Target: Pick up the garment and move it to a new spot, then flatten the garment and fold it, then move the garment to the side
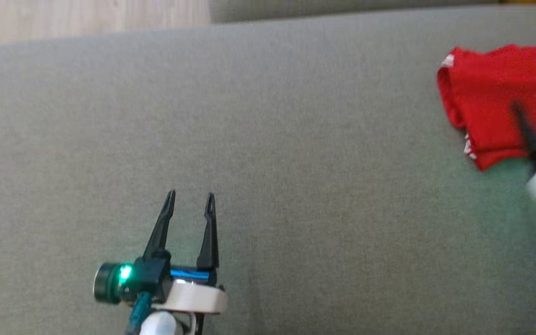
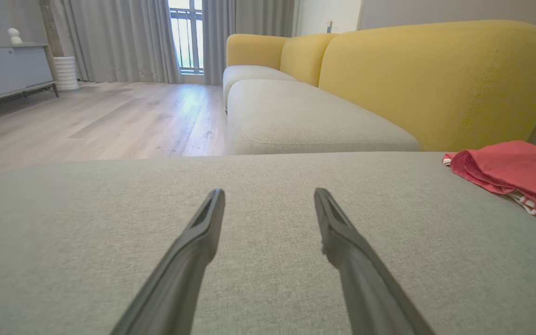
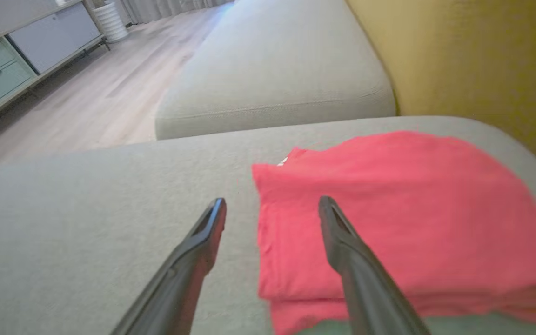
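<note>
Red garment (image 1: 496,102) lies folded at the right end of the cushion (image 1: 296,139). Right gripper (image 3: 272,201) is spread wide over its edge, holding nothing. Left gripper (image 1: 191,194) is wide too, well apart. Best lift straight up so the 2 fingers don't drag the fold.

Daylight from the window (image 2: 186,37) makes my feeds bright; the right hand (image 1: 532,108) looks motion-blurred in the head view.

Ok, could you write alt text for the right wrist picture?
A folded red garment lies on a grey cushion, the open right gripper straddling its edge. Behind: a yellow sofa back, wooden floor and a cabinet.
</note>
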{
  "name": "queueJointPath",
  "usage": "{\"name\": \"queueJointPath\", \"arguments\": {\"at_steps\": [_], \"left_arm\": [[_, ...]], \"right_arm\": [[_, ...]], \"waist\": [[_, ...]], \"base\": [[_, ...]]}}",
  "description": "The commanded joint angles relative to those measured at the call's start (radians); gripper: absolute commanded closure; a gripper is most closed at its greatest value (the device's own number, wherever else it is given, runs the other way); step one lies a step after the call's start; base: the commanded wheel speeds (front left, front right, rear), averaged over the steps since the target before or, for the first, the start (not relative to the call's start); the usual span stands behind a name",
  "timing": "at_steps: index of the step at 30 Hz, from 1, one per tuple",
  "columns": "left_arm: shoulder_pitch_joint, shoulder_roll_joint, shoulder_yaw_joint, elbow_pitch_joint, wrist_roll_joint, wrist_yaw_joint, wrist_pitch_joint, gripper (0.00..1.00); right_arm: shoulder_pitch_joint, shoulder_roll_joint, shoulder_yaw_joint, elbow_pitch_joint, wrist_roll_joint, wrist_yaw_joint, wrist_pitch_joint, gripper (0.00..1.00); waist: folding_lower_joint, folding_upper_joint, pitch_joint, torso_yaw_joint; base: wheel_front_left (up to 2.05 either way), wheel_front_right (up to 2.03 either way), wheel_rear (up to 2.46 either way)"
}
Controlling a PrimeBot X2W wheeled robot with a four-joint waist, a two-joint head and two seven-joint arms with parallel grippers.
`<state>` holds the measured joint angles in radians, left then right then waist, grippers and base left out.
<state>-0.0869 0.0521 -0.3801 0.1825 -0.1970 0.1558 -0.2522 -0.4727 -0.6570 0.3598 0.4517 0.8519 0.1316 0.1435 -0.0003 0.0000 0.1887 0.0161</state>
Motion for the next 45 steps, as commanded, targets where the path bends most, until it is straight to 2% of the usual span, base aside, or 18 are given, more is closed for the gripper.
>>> {"name": "queueJointPath", "arguments": {"at_steps": [1, 6, 12, 16, 18, 19, 23, 31, 45], "left_arm": [[-0.001, -0.002, 0.045, -0.038, -0.003, 0.005, -0.010, 0.00], [0.051, -0.002, 0.069, -0.052, -0.007, 0.000, -0.010, 0.00], [0.128, -0.002, 0.105, -0.086, -0.012, 0.004, -0.010, 0.00], [0.174, -0.002, 0.117, -0.110, -0.010, -0.003, -0.010, 0.00], [0.194, -0.002, 0.124, -0.130, -0.006, -0.007, -0.010, 0.00], [0.194, -0.002, 0.124, -0.130, -0.006, -0.007, -0.010, 0.00], [0.236, -0.002, 0.138, -0.173, 0.004, -0.020, -0.010, 0.00], [0.292, -0.002, 0.148, -0.206, 0.016, -0.028, -0.010, 0.00], [0.305, -0.002, 0.155, -0.194, 0.025, -0.036, -0.010, 0.00]], "right_arm": [[0.024, 0.000, 0.018, -0.035, -0.020, -0.001, -0.026, 0.00], [0.114, 0.141, 0.079, -0.024, -0.084, -0.001, -0.147, 0.00], [0.211, 0.281, 0.116, 0.028, -0.226, -0.001, -0.350, 0.00], [0.276, 0.372, 0.036, 0.028, -0.342, -0.001, -0.403, 0.00], [0.319, 0.419, -0.042, -0.047, -0.415, -0.001, -0.404, 0.00], [0.319, 0.419, -0.042, -0.047, -0.415, -0.001, -0.404, 0.00], [0.447, 0.491, -0.142, -0.180, -0.527, -0.001, -0.405, 0.00], [0.577, 0.543, -0.220, -0.261, -0.604, -0.001, -0.405, 0.00], [0.604, 0.555, -0.213, -0.275, -0.619, -0.001, -0.405, 0.00]], "waist": [[0.0003, 0.0000, -0.074, 0.011], [0.0003, 0.0000, -0.154, 0.021], [0.0003, 0.0000, -0.222, 0.031], [0.0003, 0.0000, -0.250, 0.037], [0.0003, 0.0000, -0.260, 0.037], [0.0003, 0.0000, -0.260, 0.037], [0.0003, 0.0000, -0.277, 0.036], [0.0003, 0.0000, -0.301, 0.033], [0.0003, 0.0000, -0.311, 0.021]], "base": [[0.00, 0.00, 0.00], [0.00, 0.00, 0.00], [0.00, 0.00, 0.00], [0.00, 0.00, 0.00], [0.00, 0.00, 0.00], [0.00, 0.00, 0.00], [0.00, 0.00, 0.00], [0.00, 0.00, 0.00], [0.00, 0.00, 0.00]]}}
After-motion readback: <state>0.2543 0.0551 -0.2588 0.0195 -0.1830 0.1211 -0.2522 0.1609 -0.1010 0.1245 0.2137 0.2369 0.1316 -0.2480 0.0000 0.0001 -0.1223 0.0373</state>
